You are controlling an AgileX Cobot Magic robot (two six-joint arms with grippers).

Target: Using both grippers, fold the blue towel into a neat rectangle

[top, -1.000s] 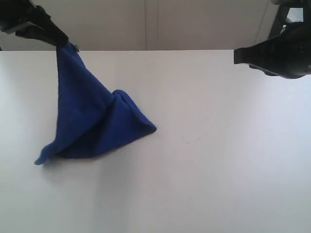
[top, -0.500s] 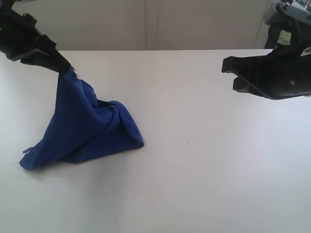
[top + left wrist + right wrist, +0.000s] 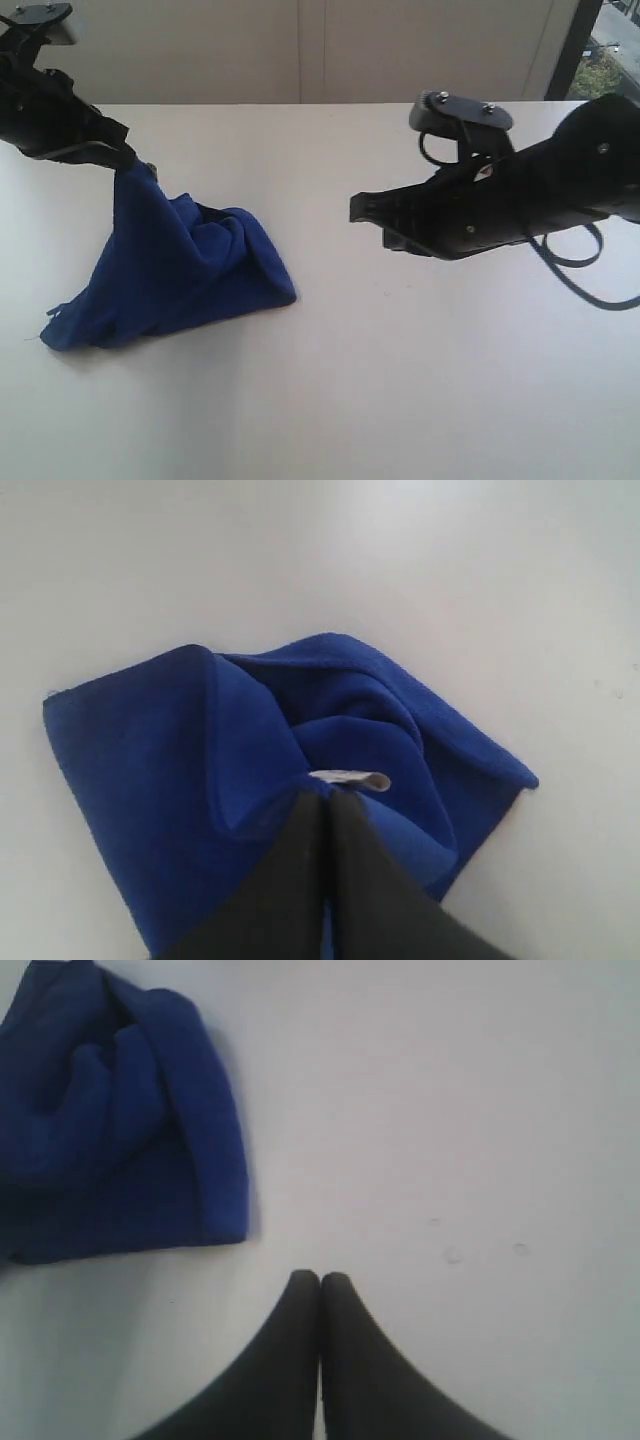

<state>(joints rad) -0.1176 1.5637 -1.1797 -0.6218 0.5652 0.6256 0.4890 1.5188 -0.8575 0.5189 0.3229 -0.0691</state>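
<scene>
The blue towel [image 3: 170, 275] lies bunched on the left of the white table [image 3: 400, 380], one corner pulled up into a peak. My left gripper [image 3: 135, 160] is shut on that raised corner; in the left wrist view the gripper [image 3: 325, 792] pinches the towel [image 3: 140, 770] right beside its small white tag [image 3: 350, 778]. My right gripper [image 3: 360, 210] hangs over the table's middle, to the right of the towel and apart from it. In the right wrist view this gripper [image 3: 320, 1280] is shut on nothing, with the towel [image 3: 120, 1130] ahead of it.
The table's far edge [image 3: 320, 103] meets a pale wall. A black cable [image 3: 585, 270] loops under the right arm. A few faint specks [image 3: 452, 1254] mark the tabletop near the right gripper.
My left gripper has come down with the towel's corner, so the towel slumped lower. The right arm swung in from the right edge toward the table's middle.
</scene>
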